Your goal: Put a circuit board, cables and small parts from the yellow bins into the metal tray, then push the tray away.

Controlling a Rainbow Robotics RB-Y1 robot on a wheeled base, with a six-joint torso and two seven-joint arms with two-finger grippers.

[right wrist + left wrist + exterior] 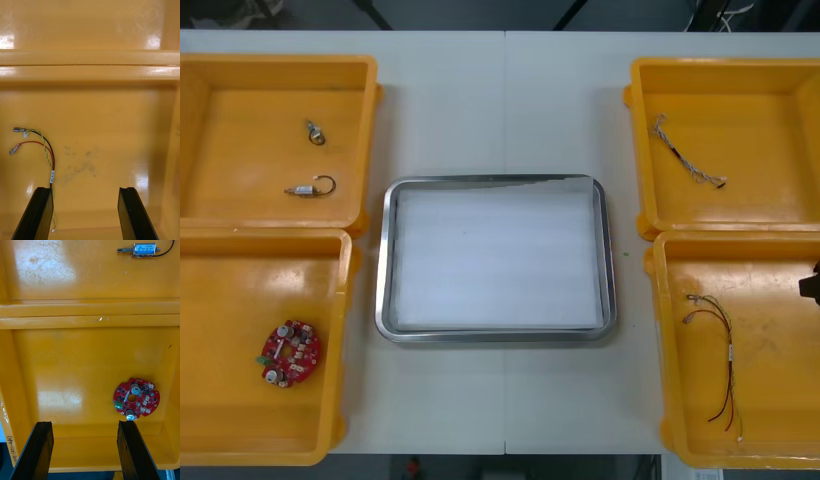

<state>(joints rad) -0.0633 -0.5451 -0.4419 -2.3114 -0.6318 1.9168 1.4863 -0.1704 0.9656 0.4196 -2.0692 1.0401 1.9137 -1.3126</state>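
As seen from the front camera, metal tray (496, 258): sat at centre frame on the light table (500, 110), white inside with a shiny rim.
Left gripper (84, 424): hung over the lower-left yellow bin (230, 300); its fingers stood wide apart and held nothing.
Circuit board (290, 352): lay flat on that bin's floor, low and left in the front frame, just ahead of one left finger and untouched.
Small metal parts (315, 132): two pieces, apart from each other, lay in the upper-left bin (240, 90).
Right gripper (85, 191): hung over the lower-right bin (780, 400); its fingers stood wide apart and held nothing.
Red and yellow cable (720, 365): lay loose on that bin's floor, its tail running past one right finger; contact could not be told.
Twisted cable (685, 155): lay in the upper-right bin (780, 110), near its left wall.
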